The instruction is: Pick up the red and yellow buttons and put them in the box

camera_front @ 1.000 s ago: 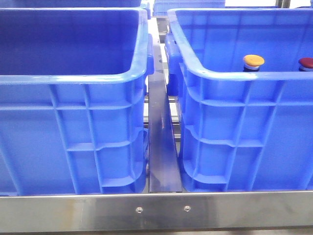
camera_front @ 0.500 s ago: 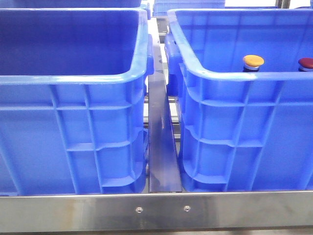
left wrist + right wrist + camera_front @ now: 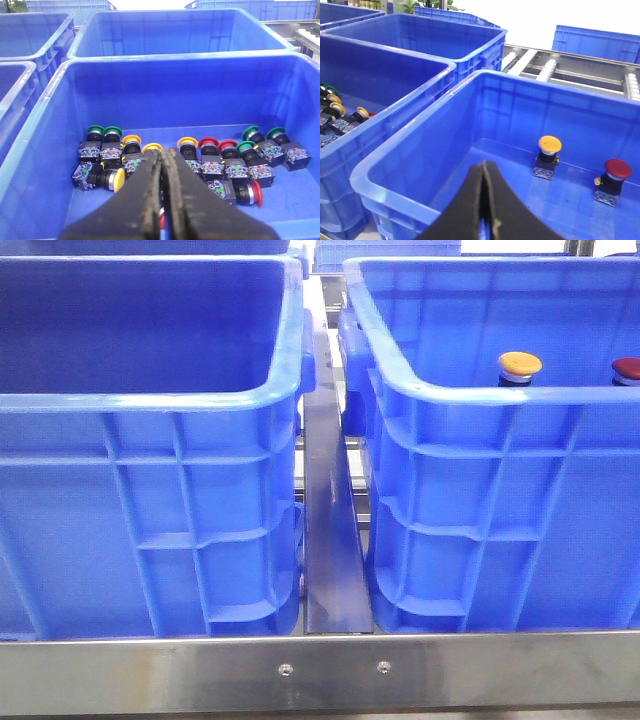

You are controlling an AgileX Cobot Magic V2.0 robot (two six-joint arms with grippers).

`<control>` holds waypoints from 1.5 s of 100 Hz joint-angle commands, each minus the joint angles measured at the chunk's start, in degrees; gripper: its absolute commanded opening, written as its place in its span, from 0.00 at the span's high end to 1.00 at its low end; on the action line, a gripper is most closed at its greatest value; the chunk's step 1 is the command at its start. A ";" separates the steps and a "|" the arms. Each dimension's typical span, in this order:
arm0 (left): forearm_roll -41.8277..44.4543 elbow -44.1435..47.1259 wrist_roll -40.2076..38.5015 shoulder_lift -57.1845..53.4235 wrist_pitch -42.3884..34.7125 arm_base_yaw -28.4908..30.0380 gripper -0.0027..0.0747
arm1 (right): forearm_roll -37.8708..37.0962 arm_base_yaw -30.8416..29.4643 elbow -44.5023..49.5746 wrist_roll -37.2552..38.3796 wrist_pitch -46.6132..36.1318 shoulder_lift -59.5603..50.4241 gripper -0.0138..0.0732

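Observation:
A yellow-capped button (image 3: 519, 364) and a dark red button (image 3: 627, 367) stand upright on the floor of the right blue box (image 3: 480, 395). The right wrist view shows the same yellow button (image 3: 550, 145) and red button (image 3: 617, 169) apart from each other inside that box (image 3: 395, 187). My right gripper (image 3: 484, 162) is shut and empty above the box's near side. My left gripper (image 3: 164, 151) is shut and empty above a crate (image 3: 50, 100) holding several yellow, red and green buttons (image 3: 210, 150). Neither gripper shows in the front view.
A look-alike blue crate (image 3: 150, 400) stands at the left in the front view, its floor hidden. A metal rail (image 3: 330, 540) runs between the two crates and a steel bar (image 3: 330, 670) crosses the front. More blue crates (image 3: 175, 35) stand behind.

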 commanded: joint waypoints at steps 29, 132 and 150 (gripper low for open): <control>-0.48 -1.43 -0.33 0.62 -4.34 0.08 0.99 | 1.41 0.10 -1.42 -0.20 -1.46 0.51 0.95; 3.42 23.97 -5.28 -8.95 -28.26 0.08 0.99 | 1.41 0.10 -1.42 -0.20 -1.35 0.51 0.95; 5.81 23.96 -7.38 -8.95 -26.51 0.08 0.99 | 1.48 0.10 -1.42 -0.20 -1.32 0.58 0.95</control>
